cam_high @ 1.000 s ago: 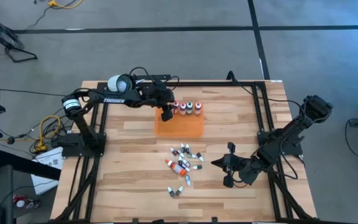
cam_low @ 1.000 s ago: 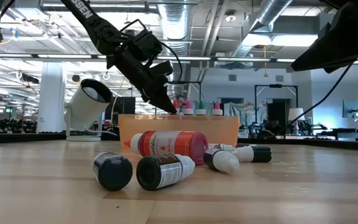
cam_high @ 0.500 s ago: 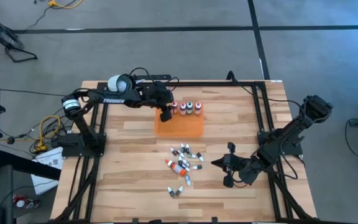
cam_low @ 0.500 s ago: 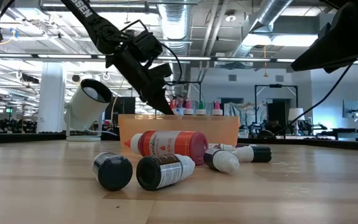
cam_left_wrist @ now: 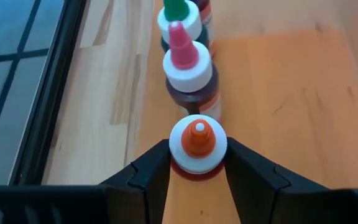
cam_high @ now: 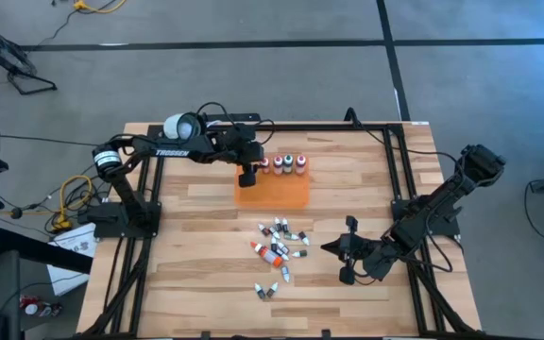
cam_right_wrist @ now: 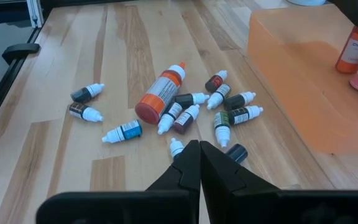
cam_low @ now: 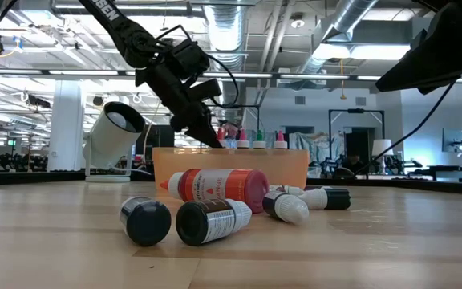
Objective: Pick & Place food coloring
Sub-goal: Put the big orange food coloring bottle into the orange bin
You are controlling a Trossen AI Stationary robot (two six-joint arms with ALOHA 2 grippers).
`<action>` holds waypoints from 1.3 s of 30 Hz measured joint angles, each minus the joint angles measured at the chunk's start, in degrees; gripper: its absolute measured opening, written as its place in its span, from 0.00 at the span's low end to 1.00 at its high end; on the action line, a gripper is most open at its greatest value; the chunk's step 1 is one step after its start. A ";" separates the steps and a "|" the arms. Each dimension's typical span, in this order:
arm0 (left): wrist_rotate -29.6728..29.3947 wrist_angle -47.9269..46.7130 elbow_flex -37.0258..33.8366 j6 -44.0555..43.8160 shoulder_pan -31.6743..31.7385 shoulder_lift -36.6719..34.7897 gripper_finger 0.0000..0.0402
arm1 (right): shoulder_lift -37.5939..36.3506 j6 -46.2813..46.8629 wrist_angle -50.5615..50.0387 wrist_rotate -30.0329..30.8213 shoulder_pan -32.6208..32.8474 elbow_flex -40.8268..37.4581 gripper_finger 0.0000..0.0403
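Over the orange tray [cam_high: 274,192], the left end effector [cam_left_wrist: 197,163] stands parted around an orange-tipped bottle [cam_left_wrist: 197,144] heading an upright row; whether its fingers touch it I cannot tell. Loose vials [cam_high: 279,247] litter the desk [cam_high: 196,274] beside the closed, empty right end effector [cam_high: 348,276].

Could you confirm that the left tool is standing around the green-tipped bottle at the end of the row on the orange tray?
Not quite: the left tool stands around the orange-tipped, white-capped bottle at the row's end on the flat orange tray; the left wrist view shows the green-tipped bottle farther along.

Four upright bottles [cam_high: 281,164] (one tray [cam_high: 286,194]), one fallen red bottle [cam_right_wrist: 160,93].
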 joint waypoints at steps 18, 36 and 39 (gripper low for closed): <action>-1.61 1.38 0.46 2.93 0.13 0.17 0.35 | 0.00 0.00 0.11 0.04 0.00 0.00 0.00; -3.44 1.42 0.48 2.18 0.26 0.24 0.41 | 0.00 0.00 0.11 0.15 -0.02 0.00 0.00; -3.46 1.56 0.48 2.14 0.22 0.11 0.41 | -0.02 -0.01 0.08 0.15 0.00 0.00 0.00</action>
